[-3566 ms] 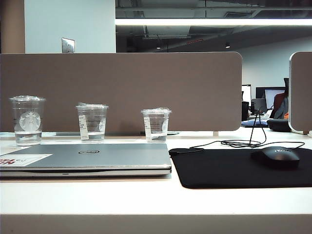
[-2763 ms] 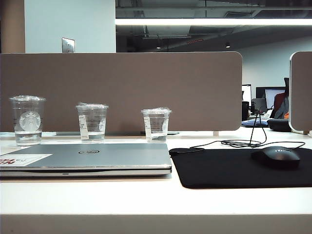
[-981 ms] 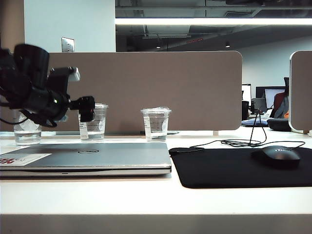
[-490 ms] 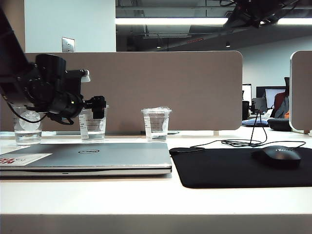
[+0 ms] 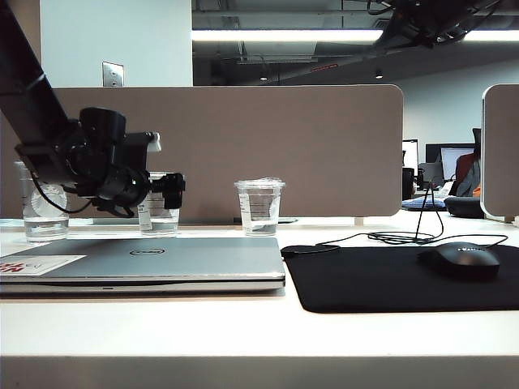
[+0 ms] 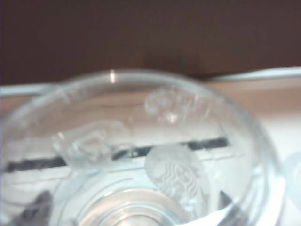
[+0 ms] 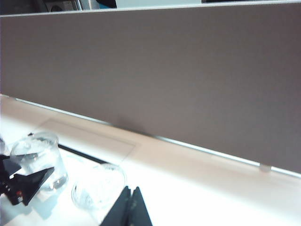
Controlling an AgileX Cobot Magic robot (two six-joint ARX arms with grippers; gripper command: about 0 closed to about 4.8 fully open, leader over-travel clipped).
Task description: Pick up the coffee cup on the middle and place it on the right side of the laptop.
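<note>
The coffee cup, a clear lidded cup with a white label strip, stands in the middle of three cups behind the laptop. My left gripper is level with the cup's upper half and overlaps it, jaws open wide. In the left wrist view the cup fills the frame, blurred, with a pale print showing through its wall. I cannot tell whether the fingers touch it. My right gripper is shut and empty, high above the table. Its view looks down on the coffee cup.
A clear cup with a round logo stands left of the arm, a third cup to the right. Right of the laptop lie a black mouse pad, a mouse and a cable. A grey partition closes the back.
My left arm came in from the left and moved right and down until its open gripper reached the middle cup. The right arm now shows at the upper right edge.
</note>
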